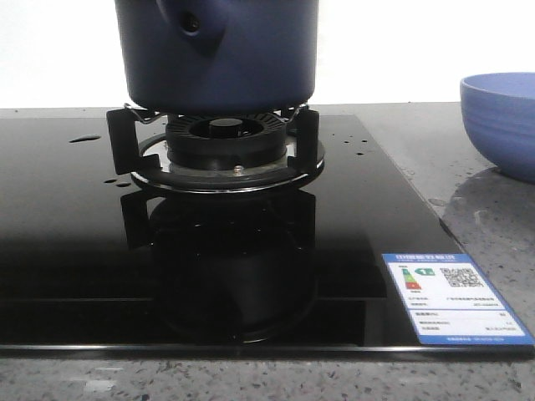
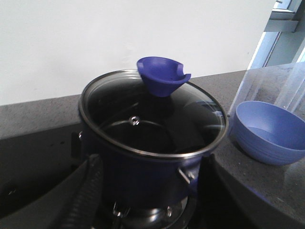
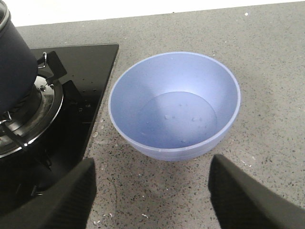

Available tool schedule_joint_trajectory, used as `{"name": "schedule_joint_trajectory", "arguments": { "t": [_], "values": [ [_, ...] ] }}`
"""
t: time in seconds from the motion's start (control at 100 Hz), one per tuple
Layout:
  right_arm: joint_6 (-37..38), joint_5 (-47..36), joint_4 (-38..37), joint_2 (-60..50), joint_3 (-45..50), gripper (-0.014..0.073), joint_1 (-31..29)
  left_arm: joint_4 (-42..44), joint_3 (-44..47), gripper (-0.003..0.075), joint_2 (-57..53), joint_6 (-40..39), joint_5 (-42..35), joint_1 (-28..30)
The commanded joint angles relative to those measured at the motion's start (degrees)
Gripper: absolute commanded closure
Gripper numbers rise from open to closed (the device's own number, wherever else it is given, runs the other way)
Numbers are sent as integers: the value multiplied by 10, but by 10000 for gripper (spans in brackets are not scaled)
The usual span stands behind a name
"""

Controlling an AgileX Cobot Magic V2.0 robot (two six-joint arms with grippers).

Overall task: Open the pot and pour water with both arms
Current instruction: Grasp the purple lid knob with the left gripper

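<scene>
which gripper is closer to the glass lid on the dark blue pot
Left. The left gripper frames the dark navy-blue pot, just below its glass lid. The right gripper is over the counter, around the periwinkle-blue bowl beside the stove.

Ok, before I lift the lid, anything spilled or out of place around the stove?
Only small things: water droplets dot the black glass cooktop, near the burner, on its left and right sides. The pot sits squarely on the burner grate, glass lid still on, and the blue bowl stands upright beside it.
</scene>
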Motion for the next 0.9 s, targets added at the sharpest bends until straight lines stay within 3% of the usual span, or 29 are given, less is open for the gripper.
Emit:
{"name": "schedule_joint_trajectory", "arguments": {
  "t": [0.0,0.45,0.89],
  "values": [
    [-9,-32,6,7,-21,139,0,3,-30,291,33,12,-90,-31],
    [-12,-27,5,7,-21,139,0,32,-190,276,247,12,-131,-51],
    [-14,-27,0,7,-21,139,0,32,-259,276,324,12,-136,-51]
  ]
}}
